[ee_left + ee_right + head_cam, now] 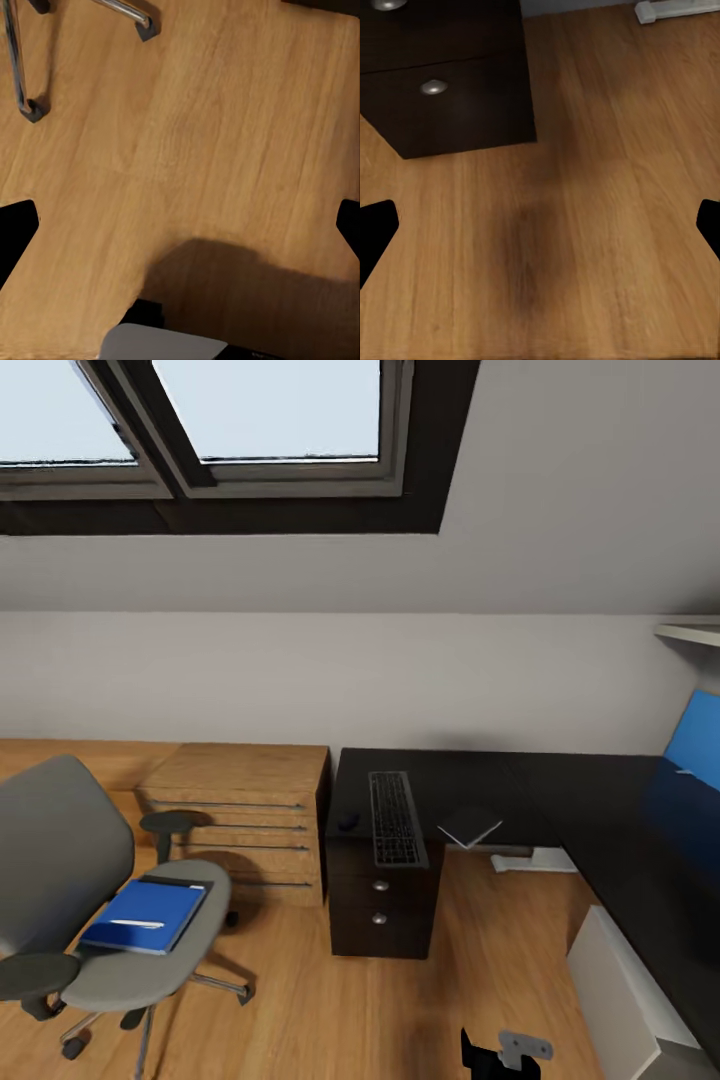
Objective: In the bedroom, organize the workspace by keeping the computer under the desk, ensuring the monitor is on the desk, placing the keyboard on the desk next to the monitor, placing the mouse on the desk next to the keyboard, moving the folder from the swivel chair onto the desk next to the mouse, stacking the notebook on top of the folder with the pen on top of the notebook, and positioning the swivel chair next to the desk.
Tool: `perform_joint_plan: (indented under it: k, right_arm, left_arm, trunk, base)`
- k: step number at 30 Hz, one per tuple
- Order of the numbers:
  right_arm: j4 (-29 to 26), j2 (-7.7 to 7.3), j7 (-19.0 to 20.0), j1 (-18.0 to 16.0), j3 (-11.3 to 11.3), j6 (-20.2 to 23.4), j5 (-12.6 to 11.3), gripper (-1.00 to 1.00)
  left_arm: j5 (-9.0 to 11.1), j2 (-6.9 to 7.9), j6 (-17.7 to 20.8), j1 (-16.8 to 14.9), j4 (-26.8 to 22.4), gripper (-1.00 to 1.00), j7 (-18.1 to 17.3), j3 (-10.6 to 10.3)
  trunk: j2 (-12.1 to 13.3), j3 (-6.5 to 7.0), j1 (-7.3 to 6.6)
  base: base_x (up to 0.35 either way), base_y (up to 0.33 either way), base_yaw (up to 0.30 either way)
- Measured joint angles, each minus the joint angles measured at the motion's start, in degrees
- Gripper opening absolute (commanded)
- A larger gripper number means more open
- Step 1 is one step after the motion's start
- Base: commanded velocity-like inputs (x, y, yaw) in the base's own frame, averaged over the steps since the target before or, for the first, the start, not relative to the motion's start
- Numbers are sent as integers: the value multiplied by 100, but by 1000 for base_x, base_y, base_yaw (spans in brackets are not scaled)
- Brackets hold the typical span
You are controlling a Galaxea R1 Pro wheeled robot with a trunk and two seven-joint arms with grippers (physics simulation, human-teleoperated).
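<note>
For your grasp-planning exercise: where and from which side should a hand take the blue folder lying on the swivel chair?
Grip the blue folder at its front edge, coming from the open front of the swivel chair. It lies flat on the seat, backrest and armrests block other sides, and a pen rests on top, so keep it level.

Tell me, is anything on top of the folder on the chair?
Yes. A white pen lies on the folder on the swivel chair. It needs lifting off first.
</note>
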Motion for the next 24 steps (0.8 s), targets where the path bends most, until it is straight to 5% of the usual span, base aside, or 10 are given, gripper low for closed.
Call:
perform_joint_plan:
  k: [9,24]
  right_arm:
    - [0,0,0,0,0,-1,15,100]
    - [0,0,0,1,0,-2,24,100]
  left_arm:
    - [-1,2,0,0,1,100,-1,0]
    - [-10,-3,0,-1,2,100,-2,-3]
  trunk:
    - [362,117,-198]
    - [964,370,-528]
  base:
    - [-278,-190,199]
    - [-240,-236,25]
